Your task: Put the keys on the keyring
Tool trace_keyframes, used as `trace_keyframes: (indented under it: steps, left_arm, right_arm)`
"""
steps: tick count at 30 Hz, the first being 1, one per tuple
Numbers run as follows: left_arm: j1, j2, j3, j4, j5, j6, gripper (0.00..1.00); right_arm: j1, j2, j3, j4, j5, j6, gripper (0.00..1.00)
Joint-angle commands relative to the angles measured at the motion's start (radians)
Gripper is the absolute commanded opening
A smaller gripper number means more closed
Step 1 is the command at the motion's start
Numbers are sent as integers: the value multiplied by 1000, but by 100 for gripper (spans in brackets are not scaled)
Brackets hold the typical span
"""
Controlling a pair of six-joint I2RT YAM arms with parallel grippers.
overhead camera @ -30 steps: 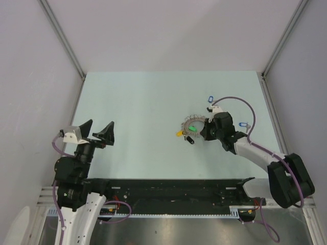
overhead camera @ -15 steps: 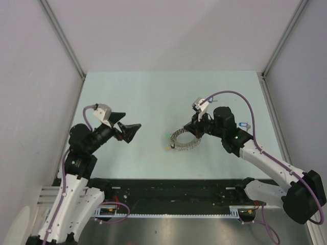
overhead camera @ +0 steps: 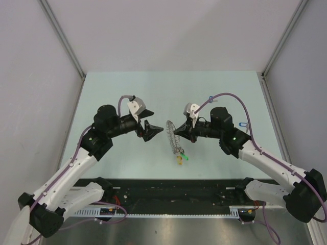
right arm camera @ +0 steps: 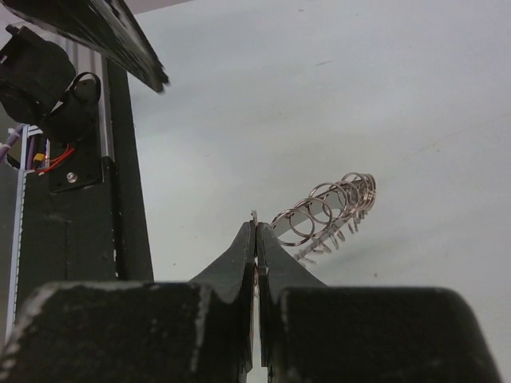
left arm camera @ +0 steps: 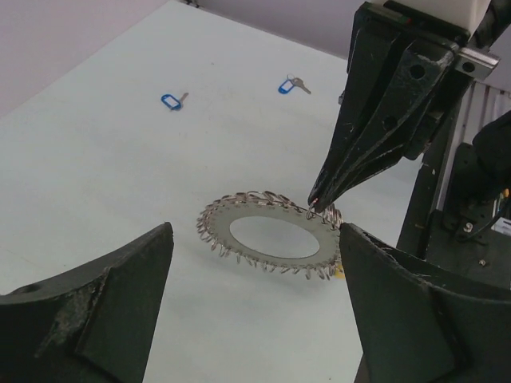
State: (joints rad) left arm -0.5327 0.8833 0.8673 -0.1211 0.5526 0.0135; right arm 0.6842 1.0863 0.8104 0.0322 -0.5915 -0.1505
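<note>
Keyring (overhead camera: 172, 137): now lifted off tabletop (overhead camera: 127, 92).
R gripper (overhead camera: 177, 131): jaws pinch its rim.
L gripper (overhead camera: 156, 122): moved in close, jaws wide.

Bright, even, soft light; faint shadows.

The left arm (overhead camera: 71, 171) and the right arm (overhead camera: 271, 163) are built of smooth white shell links joined by black rounded joint housings. A thin lilac cable (overhead camera: 225, 94) loops along each. Each wrist carries a small white camera block (overhead camera: 134, 107). The left fingers (left arm camera: 88, 319) are broad matte-black wedges, scuffed grey at the edges. The right fingers (left arm camera: 375, 136) are black, taper to a point and bear round screw heads (left arm camera: 412, 70).
</note>
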Motion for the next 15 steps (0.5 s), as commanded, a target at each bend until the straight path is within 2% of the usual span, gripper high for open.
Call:
trace_keyframes:
  steps: [1, 3, 7, 15]
  left_arm:
    - [-33, 62, 15, 41, 12, 83, 87]
    - [-38, 81, -20, 63, 33, 82, 85]
    - [-46, 94, -66, 98, 76, 89, 71]
    - [-79, 106, -113, 115, 118, 118, 65]
  right_arm:
    - [17, 26, 50, 86, -30, -35, 0]
    - [21, 37, 50, 87, -45, -40, 0]
    - [29, 40, 44, 87, -59, -38, 0]
    - [37, 4, 3, 159, -82, 2, 0]
